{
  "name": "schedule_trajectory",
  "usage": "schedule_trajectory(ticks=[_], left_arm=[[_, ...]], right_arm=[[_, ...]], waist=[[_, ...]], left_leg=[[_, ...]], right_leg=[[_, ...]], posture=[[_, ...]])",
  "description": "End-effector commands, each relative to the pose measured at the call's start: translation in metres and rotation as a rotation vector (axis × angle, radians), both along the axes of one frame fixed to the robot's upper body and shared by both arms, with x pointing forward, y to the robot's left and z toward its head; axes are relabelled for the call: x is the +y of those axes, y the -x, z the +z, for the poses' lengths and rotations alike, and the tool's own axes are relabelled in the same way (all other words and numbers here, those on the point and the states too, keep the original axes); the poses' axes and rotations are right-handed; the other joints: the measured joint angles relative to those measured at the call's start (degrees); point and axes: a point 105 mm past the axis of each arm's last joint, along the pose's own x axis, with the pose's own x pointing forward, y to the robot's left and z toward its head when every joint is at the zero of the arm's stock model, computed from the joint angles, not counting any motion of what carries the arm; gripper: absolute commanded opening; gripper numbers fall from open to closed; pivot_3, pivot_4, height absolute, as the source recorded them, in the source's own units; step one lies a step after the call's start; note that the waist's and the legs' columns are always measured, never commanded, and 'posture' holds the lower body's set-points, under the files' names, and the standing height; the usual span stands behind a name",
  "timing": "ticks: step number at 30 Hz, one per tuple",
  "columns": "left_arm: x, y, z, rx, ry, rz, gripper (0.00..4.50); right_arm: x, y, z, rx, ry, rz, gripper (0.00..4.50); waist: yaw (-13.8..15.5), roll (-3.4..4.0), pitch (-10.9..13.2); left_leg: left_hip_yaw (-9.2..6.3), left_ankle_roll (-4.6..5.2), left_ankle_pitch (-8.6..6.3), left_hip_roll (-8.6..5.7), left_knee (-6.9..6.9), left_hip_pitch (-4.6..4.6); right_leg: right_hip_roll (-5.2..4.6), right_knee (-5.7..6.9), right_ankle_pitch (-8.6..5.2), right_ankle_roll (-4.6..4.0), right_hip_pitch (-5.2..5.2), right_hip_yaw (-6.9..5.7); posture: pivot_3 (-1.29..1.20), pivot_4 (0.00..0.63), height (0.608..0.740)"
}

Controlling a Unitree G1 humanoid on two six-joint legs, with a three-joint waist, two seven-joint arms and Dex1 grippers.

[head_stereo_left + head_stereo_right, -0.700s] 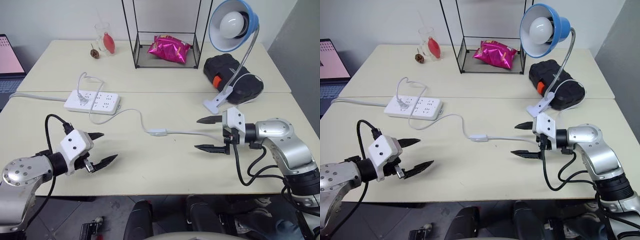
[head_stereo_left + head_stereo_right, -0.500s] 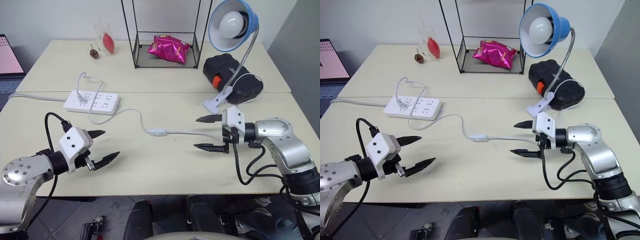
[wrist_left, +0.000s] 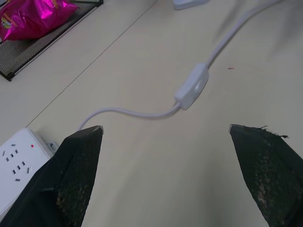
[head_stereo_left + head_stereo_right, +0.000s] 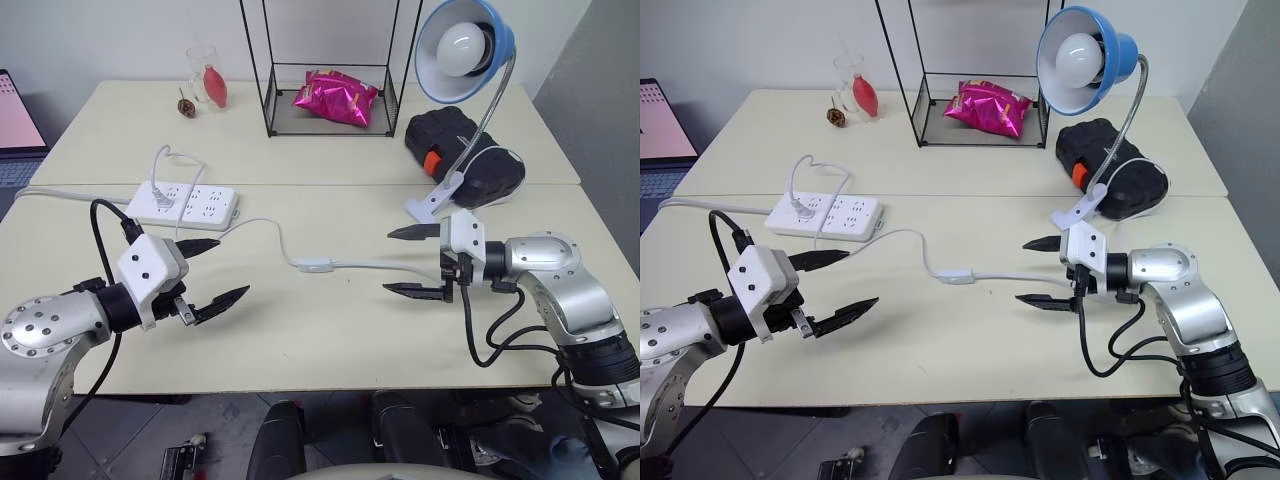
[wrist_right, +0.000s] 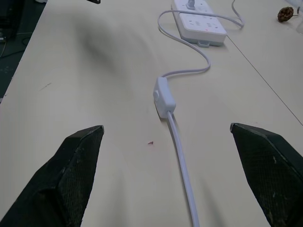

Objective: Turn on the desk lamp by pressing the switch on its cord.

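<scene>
Cream tabletop [image 4: 330, 340] all around, and right in the middle of it lies the switch [image 4: 315, 265], a small white oblong block flat on the surface, nothing touching it. The cord [image 4: 385, 266] runs from it toward the right gripper and on to the desk lamp [image 4: 465, 48], whose blue shade sits high at the back right, round white bulb facing us, chrome gooseneck bending down to a white clip base beside a black case [image 4: 462, 155] with an orange latch. The other end of the cord curls back to the white power strip [image 4: 183, 204] on the left.

The left gripper [image 4: 222, 270] hovers above the table left of the switch, black fingers spread wide, holding nothing. The right gripper [image 4: 404, 261] faces it from the other side, fingers just as wide apart and empty, one above the cord and one below it, tips near the switch but well clear of it. In both wrist views the switch sits between the splayed fingertips, further off.

At the back, a black wire rack [image 4: 330, 70] holds a shiny pink snack bag [image 4: 335, 97]; its printing is too small to read. A glass with something red [image 4: 207, 78] stands left of it.
</scene>
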Motion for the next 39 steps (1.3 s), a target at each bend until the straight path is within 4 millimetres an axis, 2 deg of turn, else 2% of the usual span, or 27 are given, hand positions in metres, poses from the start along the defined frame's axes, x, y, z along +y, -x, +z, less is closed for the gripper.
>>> schedule_trajectory(ticks=[1,7,13,23,27,30,39], left_arm=[[0.001,0.002,0.003,-0.036,-0.091,-0.036,4.45],[0.0,-0.001,0.004,-0.044,-0.083,-0.045,4.45],[-0.002,-0.003,0.01,-0.017,-0.011,-0.065,4.45],[-0.005,0.005,-0.003,0.051,-0.093,-0.152,4.45],[-0.007,0.005,-0.008,0.057,-0.101,-0.165,4.45],[-0.011,0.004,-0.008,0.051,-0.098,-0.173,4.45],[-0.011,0.003,-0.008,0.045,-0.108,-0.17,4.45]], right_arm=[[0.005,-0.001,0.014,-0.046,-0.028,0.014,4.5],[0.011,-0.003,0.019,-0.045,-0.027,0.032,4.5],[0.026,-0.011,0.013,-0.026,0.029,0.032,4.5],[0.071,-0.028,-0.002,0.05,0.063,0.053,4.5],[0.088,-0.037,-0.019,0.064,0.114,0.079,4.5],[0.095,-0.042,-0.027,0.074,0.138,0.09,4.5],[0.102,-0.057,-0.031,0.141,0.13,0.088,4.5]], waist=[[0.0,0.0,0.0],[0.0,0.0,0.0],[0.0,0.01,0.0],[-0.1,0.02,0.0],[-0.2,0.02,0.0],[-0.1,0.02,0.0],[-0.2,0.03,0.0]], left_leg=[[0.0,0.0,0.0,0.0,0.0,0.0],[0.01,0.0,0.0,0.0,0.01,0.01],[0.01,0.0,0.0,0.0,0.0,0.0],[-0.02,0.0,0.0,0.01,-0.01,0.0],[-0.01,0.0,0.0,0.0,-0.01,-0.01],[-0.01,0.0,0.0,0.0,-0.01,0.0],[-0.02,0.0,0.0,0.0,-0.02,-0.01]], right_leg=[[0.0,0.0,0.0,0.0,0.0,0.01],[0.0,0.0,0.01,0.01,0.0,0.01],[0.0,0.01,0.0,0.0,-0.02,0.0],[0.01,0.02,0.0,-0.02,-0.03,-0.02],[0.0,0.01,0.01,-0.04,-0.03,-0.02],[0.01,0.01,0.01,-0.04,-0.03,-0.03],[0.01,0.02,0.02,-0.09,-0.04,-0.04]], posture=[[0.0,0.15,0.74],[0.0,0.15,0.74],[0.0,0.15,0.74],[0.0,0.15,0.74],[0.0,0.15,0.74],[0.0,0.15,0.74],[0.0,0.15,0.74]])
